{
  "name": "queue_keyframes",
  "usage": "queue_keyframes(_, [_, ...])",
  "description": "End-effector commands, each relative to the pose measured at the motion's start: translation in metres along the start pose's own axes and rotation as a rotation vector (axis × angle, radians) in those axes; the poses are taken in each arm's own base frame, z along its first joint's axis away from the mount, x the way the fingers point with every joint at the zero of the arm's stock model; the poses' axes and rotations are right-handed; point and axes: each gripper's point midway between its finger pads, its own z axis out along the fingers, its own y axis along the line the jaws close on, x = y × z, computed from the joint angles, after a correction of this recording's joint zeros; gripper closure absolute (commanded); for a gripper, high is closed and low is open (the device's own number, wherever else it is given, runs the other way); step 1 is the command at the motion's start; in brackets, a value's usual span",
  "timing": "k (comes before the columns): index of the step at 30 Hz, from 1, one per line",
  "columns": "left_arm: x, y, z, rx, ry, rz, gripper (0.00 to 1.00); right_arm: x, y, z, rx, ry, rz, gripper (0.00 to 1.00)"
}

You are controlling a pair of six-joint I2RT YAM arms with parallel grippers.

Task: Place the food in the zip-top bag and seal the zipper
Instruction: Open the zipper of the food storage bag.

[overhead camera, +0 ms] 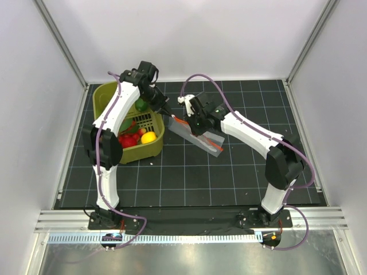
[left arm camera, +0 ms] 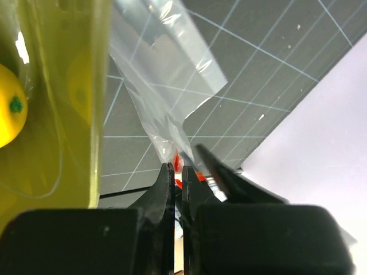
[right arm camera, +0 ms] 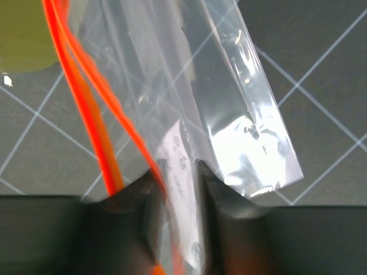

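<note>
The clear zip-top bag (overhead camera: 198, 136) is held by my left gripper, just right of the basket. Its red-orange zipper (overhead camera: 213, 144) runs along the mouth edge. My left gripper (overhead camera: 165, 110) is shut on the bag's near-basket corner; in the left wrist view the jaws (left arm camera: 178, 170) pinch the edge at the zipper (left arm camera: 176, 158). My right gripper (overhead camera: 195, 119) is closing on the bag; in the right wrist view the film (right arm camera: 229, 103) passes between its fingers (right arm camera: 175, 177), beside the zipper (right arm camera: 86, 97). The food, a yellow ball (overhead camera: 148, 137), red pieces (overhead camera: 127, 140) and a green one (overhead camera: 140, 105), lies in the basket.
The olive-green slotted basket (overhead camera: 103, 94) stands at the left of the dark gridded mat (overhead camera: 200, 177); its wall (left arm camera: 69, 86) fills the left of the left wrist view, with the yellow ball (left arm camera: 8, 109) behind it. White walls enclose the mat.
</note>
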Motion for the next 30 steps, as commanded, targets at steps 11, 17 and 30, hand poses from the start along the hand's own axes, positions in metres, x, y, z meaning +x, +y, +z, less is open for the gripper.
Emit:
queue_keyframes(11, [-0.021, -0.034, -0.048, 0.167, -0.178, 0.192, 0.28, -0.051, 0.000, -0.048, 0.036, -0.161, 0.279, 0.99])
queue_keyframes(17, [-0.024, -0.045, -0.075, 0.238, -0.293, 0.263, 0.12, -0.077, -0.011, -0.058, 0.047, -0.191, 0.451, 0.99])
queue_keyframes(30, [-0.022, -0.066, -0.143, 0.565, -0.568, 0.374, 0.00, -0.091, -0.015, -0.062, 0.052, -0.179, 0.544, 0.99])
